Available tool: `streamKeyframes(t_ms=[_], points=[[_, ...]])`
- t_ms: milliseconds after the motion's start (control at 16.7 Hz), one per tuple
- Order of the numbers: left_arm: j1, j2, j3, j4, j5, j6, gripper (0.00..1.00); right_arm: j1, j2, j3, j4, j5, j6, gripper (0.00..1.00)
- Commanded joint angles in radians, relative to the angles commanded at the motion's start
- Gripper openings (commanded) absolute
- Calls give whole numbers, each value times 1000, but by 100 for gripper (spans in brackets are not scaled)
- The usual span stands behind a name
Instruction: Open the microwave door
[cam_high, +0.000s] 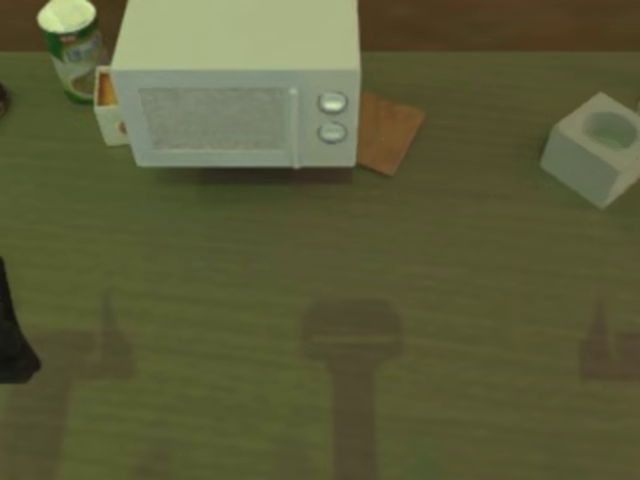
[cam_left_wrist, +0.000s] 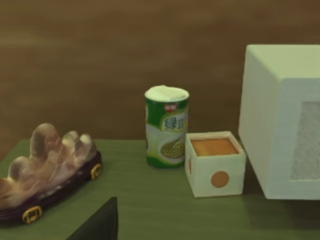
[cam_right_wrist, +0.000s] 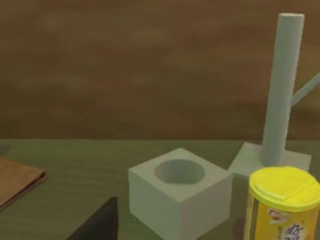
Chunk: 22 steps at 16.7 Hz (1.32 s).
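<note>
Microwave (cam_high: 235, 85) sits at the far edge of the table (cam_high: 330, 260), toward its left half in the top view, well ahead of both arms. Microwave door (cam_high: 215, 120) is flush shut against the front, grey mesh window facing the near side, two silver knobs (cam_high: 332, 117) on the narrow panel at its right. Left arm is at the table's left edge, only a dark bit of it in the top view (cam_high: 12, 345); left gripper (cam_left_wrist: 97, 222) shows just as a dark wedge in its wrist view, can't tell if fingers are spread or pressed together, nothing seen pinched. It's well short of the microwave and apart from everything. Ahead of it in that view: a green can (cam_left_wrist: 166, 127), just beside it a small white open box with orange inside (cam_left_wrist: 215, 162) close against the microwave's side, and a brownish lumpy ornament on a dark base (cam_left_wrist: 47, 167) off to the other side. Right gripper (cam_right_wrist: 97, 222), also only a dark wedge, finger state can't be told, touching nothing. Ahead of it: white cube with round hollow (cam_right_wrist: 180, 190), yellow-lidded can (cam_right_wrist: 282, 205) nearer, white post on a flat base (cam_right_wrist: 280, 100) behind, brown mat (cam_right_wrist: 17, 182) edge farther over. Mat (cam_high: 388, 130) lies just beside the microwave's right side.
</note>
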Motion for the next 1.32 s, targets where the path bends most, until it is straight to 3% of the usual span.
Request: streamKeyframes(t_ms=[240, 480, 1320], points=[[-12, 30, 31, -18, -5, -12, 100, 0, 0, 0, 0, 0, 0, 100], [-79, 214, 219, -126, -36, -75, 100, 0, 0, 0, 0, 0, 0, 100], [-467, 1655, 1583, -857, -232, -413, 100, 0, 0, 0, 0, 0, 0, 100]])
